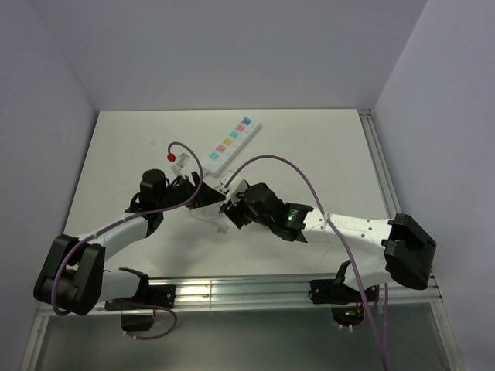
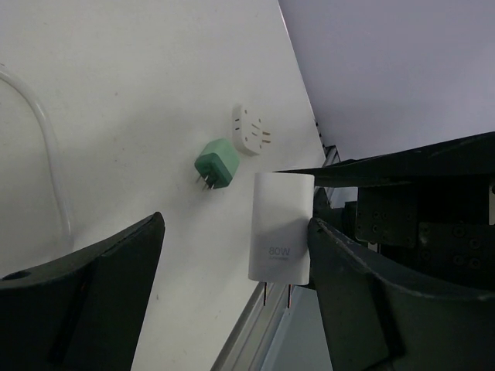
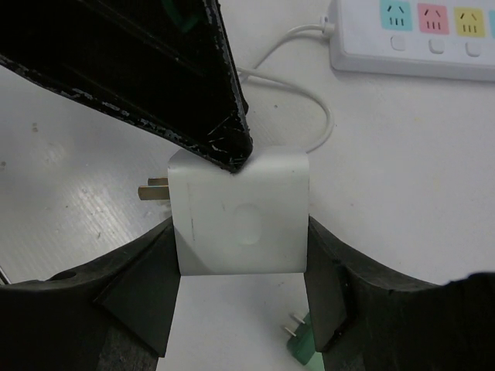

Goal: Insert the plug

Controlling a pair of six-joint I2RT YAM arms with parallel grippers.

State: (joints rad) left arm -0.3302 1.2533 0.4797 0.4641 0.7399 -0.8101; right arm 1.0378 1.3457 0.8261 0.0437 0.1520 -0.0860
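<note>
The plug (image 3: 240, 224) is a white block charger with two flat prongs pointing left, held off the table. My right gripper (image 3: 241, 255) is shut on its two sides. In the left wrist view the same plug (image 2: 282, 228) hangs prongs-down between the fingers of my left gripper (image 2: 236, 232), which is open: the right finger touches the plug's side and the left finger stands well away. In the top view both grippers, left (image 1: 199, 193) and right (image 1: 232, 205), meet at the table's middle. The white power strip (image 1: 234, 143) with coloured sockets lies behind them.
A small green plug (image 2: 216, 163) and a round white adapter (image 2: 250, 129) lie on the table under the grippers. A white cable (image 3: 309, 100) runs from the power strip (image 3: 410, 39). A red-tipped cable (image 1: 169, 157) arches over the left gripper. The metal rail (image 1: 232, 290) marks the near edge.
</note>
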